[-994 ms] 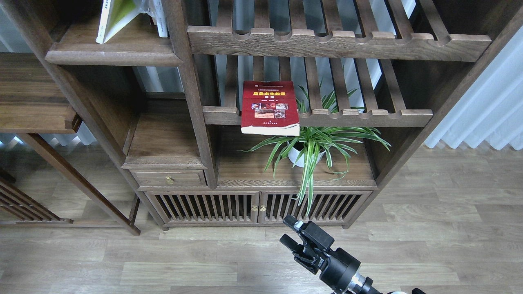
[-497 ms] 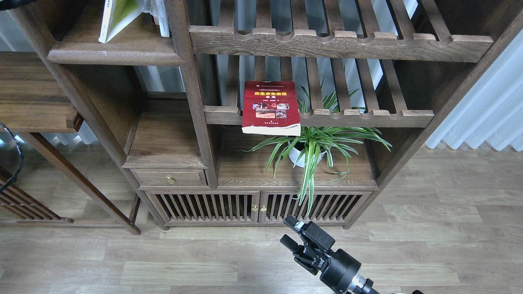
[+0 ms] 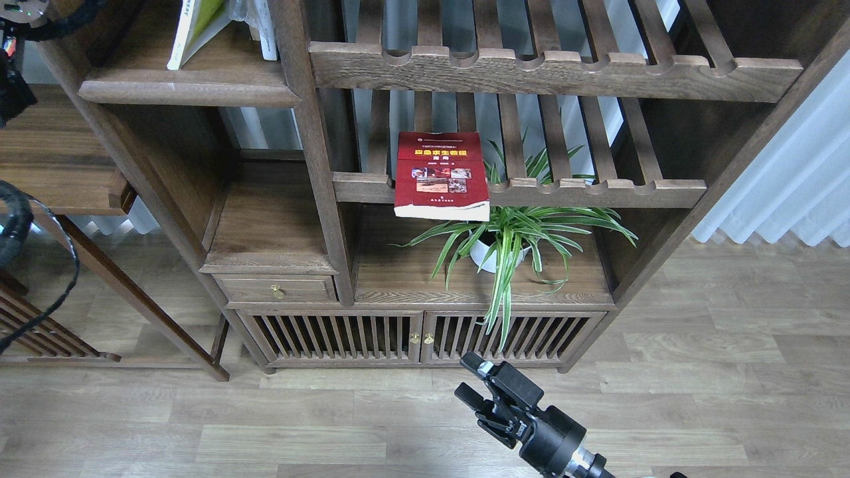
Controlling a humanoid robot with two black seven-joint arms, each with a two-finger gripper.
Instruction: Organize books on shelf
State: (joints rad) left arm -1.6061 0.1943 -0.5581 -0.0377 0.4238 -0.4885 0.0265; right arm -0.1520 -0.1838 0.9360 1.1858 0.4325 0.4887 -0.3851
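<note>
As my left arm [image 3: 13,99] has entered far left, right claw [image 3: 475,378] stays wide, empty; red book [image 3: 441,174] lies on the lower rack.

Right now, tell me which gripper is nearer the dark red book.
Right. The right gripper sits low, over the floor, below the dark red book. The left gripper is not in view; only arm parts show at far left.

The floor [image 3: 697,372] is grey-brown wood-look plank. A dark wooden bookcase [image 3: 312,153] stands on it, with two slatted racks [image 3: 551,66] on the right, each with a notched front rail. At the base are two slatted doors [image 3: 418,337] with brass knobs; a small drawer [image 3: 275,290] sits to their upper left. A potted plant [image 3: 508,242] stands above the doors. White curtains [image 3: 790,192] hang at right. Lighting is even.
</note>
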